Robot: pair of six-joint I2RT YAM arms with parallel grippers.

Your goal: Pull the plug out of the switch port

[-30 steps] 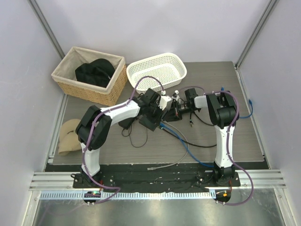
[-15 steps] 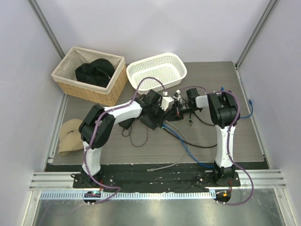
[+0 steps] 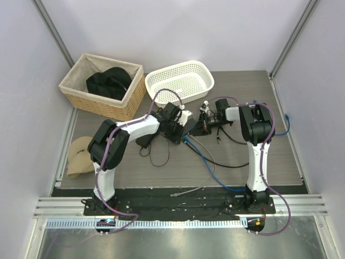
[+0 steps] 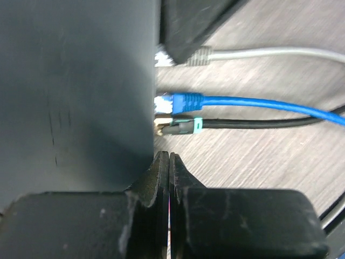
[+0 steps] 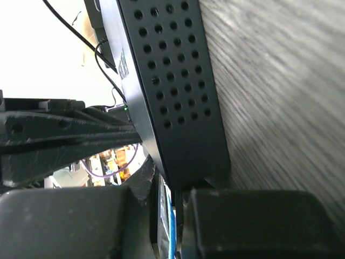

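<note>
Left pincer (image 3: 182, 131) shifted over grey woodgrain table (image 3: 280, 156).

From above, the switch (image 3: 197, 129) lies mostly hidden beneath the left gripper (image 3: 181, 125) and right gripper (image 3: 208, 116). Close up, its body runs out of frame and the gray plug (image 4: 200, 55) is blurred, half covered.

Pale lavender walls (image 3: 178, 32) enclose a grey wood-grain tabletop (image 3: 135, 174) under even light.
</note>
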